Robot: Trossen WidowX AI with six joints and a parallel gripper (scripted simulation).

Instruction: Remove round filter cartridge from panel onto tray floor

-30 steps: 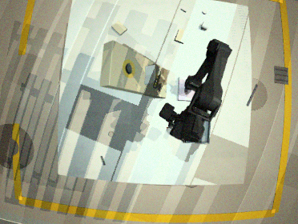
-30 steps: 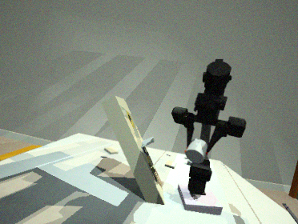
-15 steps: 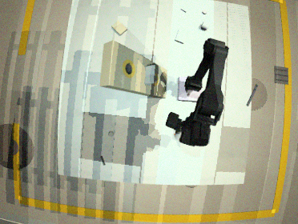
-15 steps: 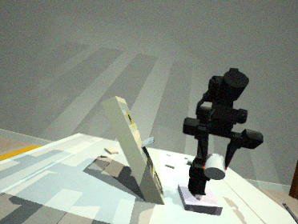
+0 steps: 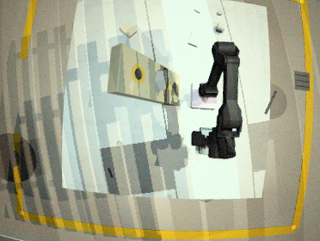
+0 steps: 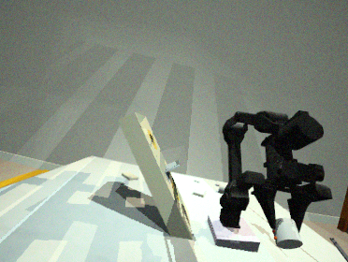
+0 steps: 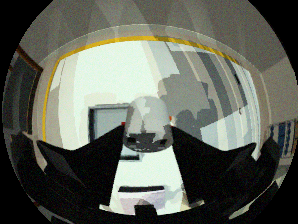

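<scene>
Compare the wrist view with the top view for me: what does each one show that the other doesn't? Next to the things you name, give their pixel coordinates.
Only wrist: the filter cartridge (image 6: 287,233) (image 7: 149,117) between the gripper's fingers (image 6: 299,208), two dark slots on its face.
Only top: the service panel (image 5: 122,77) (image 6: 151,182), with its yellow-ringed dark opening (image 5: 138,73).
Both: yellow floor tape (image 5: 308,129) (image 6: 23,179) (image 7: 125,39) and part of the tray (image 5: 206,128) (image 7: 91,125).
</scene>
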